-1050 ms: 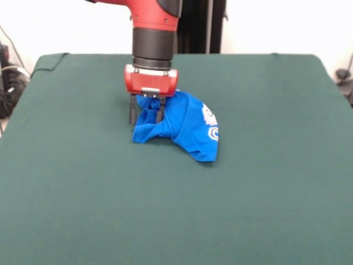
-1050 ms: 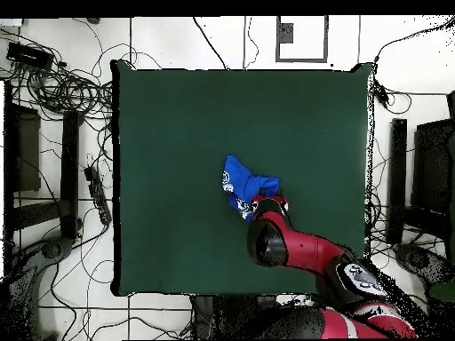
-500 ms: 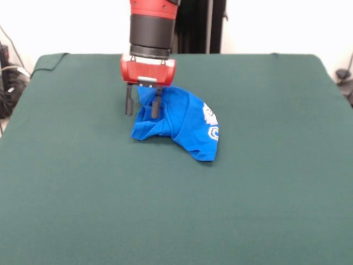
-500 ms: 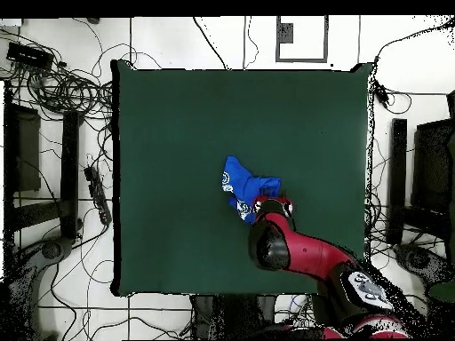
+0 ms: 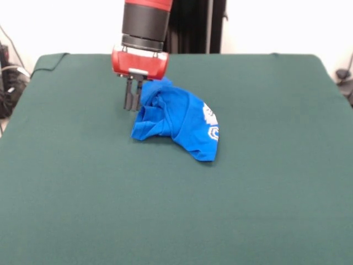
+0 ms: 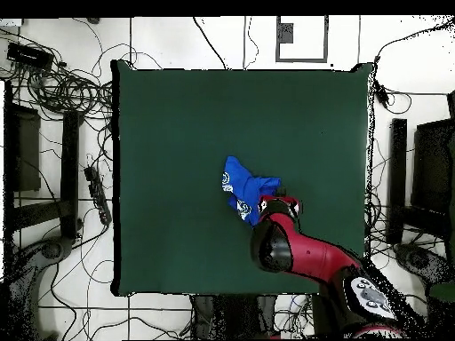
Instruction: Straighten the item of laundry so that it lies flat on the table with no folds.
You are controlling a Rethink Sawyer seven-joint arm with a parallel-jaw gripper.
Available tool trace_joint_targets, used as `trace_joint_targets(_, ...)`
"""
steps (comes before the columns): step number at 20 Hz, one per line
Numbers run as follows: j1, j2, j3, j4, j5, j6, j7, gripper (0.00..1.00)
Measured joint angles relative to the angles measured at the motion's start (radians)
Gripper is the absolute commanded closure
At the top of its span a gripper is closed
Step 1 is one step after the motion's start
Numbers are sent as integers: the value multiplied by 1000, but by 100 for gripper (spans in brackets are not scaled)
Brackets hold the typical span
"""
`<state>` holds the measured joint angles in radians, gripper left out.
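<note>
The item of laundry (image 5: 182, 124) is a small bright blue garment, bunched in folds on the green table (image 5: 77, 199), with white marks at its right edge. My gripper (image 5: 133, 105) stands upright at the garment's upper left edge. Its fingers are drawn close together, beside a raised fold of the blue fabric. From overhead the item of laundry (image 6: 238, 185) lies near the middle of the table (image 6: 169, 124), and the red arm (image 6: 293, 253) covers its lower right corner and hides the fingers.
Cables and dark equipment (image 6: 53, 89) lie on the floor around the table. A turned-up corner of the table cloth (image 5: 49, 59) shows at the far left.
The fingers, open astride a fold half a second ago, have closed together. The gripper has risen and shifted left in the front view, and the cloth's top has bunched up beside it.
</note>
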<state>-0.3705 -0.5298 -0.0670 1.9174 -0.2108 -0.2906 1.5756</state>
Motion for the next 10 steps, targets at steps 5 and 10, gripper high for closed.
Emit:
trace_joint_targets(5,7,0,-2,0,0,0,0,100)
trace_joint_targets(10,19,-5,-3,2,6,0,0,100)
